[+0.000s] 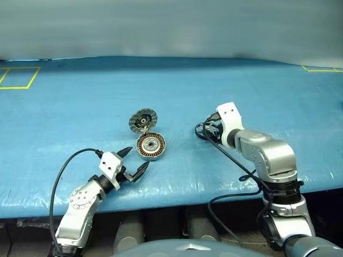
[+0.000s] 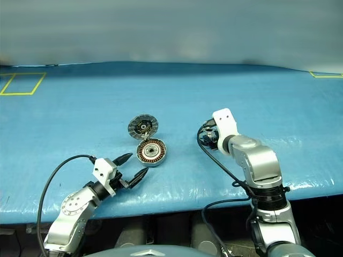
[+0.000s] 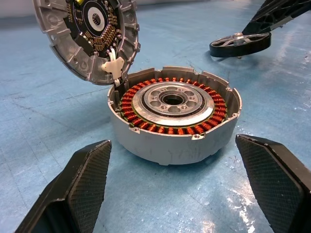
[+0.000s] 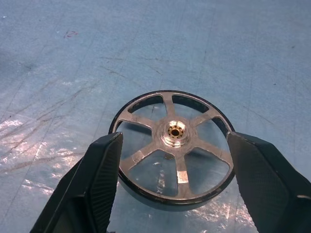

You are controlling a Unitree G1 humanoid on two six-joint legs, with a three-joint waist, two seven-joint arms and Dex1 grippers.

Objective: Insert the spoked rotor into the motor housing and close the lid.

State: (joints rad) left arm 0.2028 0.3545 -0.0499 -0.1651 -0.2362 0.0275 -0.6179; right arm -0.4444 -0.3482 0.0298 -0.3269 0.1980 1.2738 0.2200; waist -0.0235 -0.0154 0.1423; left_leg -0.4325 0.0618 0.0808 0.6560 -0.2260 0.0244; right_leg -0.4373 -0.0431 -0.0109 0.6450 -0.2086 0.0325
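The motor housing sits open on the blue table, its copper coils and silver hub facing up. Its hinged lid stands tilted up behind it, ribbed inner face showing. My left gripper is open just in front of the housing and holds nothing. To the right, the spoked rotor lies flat on the table. My right gripper is open over it, one finger on each side of the rim. The rotor is also seen beyond the housing.
The table is covered in blue sheeting, and its front edge runs just below both grippers. Yellow tape squares mark the back left and back right corners. A black cable trails from the right wrist.
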